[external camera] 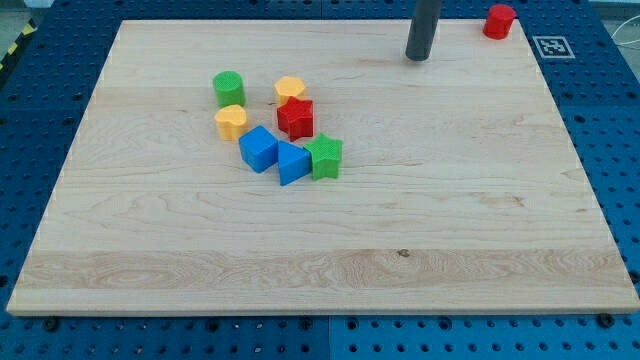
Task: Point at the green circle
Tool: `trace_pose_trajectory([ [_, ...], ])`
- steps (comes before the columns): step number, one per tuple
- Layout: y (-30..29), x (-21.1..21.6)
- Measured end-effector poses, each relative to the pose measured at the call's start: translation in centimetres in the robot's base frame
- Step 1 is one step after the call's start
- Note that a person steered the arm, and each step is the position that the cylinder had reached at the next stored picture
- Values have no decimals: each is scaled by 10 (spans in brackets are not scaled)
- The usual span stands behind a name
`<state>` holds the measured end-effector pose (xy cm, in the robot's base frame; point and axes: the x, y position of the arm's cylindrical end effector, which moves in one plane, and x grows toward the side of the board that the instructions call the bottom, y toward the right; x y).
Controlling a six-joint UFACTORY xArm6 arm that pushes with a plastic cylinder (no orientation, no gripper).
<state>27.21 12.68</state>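
Eight ribbed blocks on pale wooden board [320,260]. Left cluster: green circle [229,88], yellow heart [231,122], blue cube [258,148], yellow block [290,88], red star [295,117], blue wedge [292,163], green star [324,156]. The tip [418,57], jawless, well right; open board between. Red cylinder [499,21] top right.

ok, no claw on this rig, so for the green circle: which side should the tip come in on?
Probably the upper right. My tip sits at the view's top, right of the green circle. The circle's top, left and upper-right sides look free; the yellow block lies just below it and another yellow block to its right. A round wall offers no preferred face, so stop short.
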Motion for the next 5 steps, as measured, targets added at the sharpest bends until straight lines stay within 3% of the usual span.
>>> trace_pose_trajectory([
  [5,-67,16],
])
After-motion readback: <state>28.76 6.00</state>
